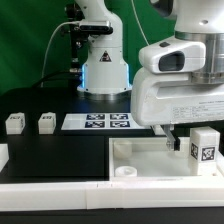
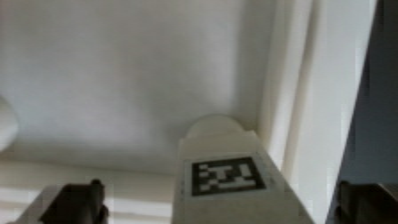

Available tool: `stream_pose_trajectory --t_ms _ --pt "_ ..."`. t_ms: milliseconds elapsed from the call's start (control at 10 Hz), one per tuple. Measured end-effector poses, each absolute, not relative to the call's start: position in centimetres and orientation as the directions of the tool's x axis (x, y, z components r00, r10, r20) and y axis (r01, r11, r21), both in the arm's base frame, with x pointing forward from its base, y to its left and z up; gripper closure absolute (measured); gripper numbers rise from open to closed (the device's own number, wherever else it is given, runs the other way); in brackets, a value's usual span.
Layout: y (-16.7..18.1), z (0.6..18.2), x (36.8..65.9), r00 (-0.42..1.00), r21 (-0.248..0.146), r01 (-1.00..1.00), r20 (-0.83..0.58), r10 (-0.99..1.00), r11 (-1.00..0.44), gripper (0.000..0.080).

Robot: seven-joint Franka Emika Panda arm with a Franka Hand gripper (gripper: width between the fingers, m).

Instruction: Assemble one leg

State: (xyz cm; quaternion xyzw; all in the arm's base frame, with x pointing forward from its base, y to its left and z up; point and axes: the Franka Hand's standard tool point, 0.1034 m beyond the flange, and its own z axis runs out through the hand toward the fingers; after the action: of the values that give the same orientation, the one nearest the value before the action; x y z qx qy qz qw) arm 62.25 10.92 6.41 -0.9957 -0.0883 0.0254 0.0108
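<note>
leg (image 2: 224, 160) stands upright on the white top (image 1: 150, 152), between the gripper's (image 2: 210, 205) spread, untouching fingers (image 2: 75, 205).

Exterior view: low, near table level, facing arm base (image 1: 104, 70) across black table (image 1: 60, 145); wrist housing close, upper right of frame. Wrist view: very close, along fingers (image 2: 75, 203). Shared: tagged leg (image 1: 205, 146) (image 2: 228, 165), white top (image 1: 150, 155) (image 2: 125, 70).
</note>
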Motion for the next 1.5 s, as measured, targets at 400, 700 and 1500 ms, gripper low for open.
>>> stream_pose_trajectory --t_ms 400,700,1500 --pt "10.72 6.38 62.27 0.970 -0.027 0.239 -0.047 0.240 -0.971 0.0431" --pt "10.70 6.38 62.26 0.970 -0.027 0.238 -0.047 0.239 -0.971 0.0508" --pt "11.12 6.36 62.20 0.895 0.011 -0.445 -0.045 -0.445 -0.896 0.0506"
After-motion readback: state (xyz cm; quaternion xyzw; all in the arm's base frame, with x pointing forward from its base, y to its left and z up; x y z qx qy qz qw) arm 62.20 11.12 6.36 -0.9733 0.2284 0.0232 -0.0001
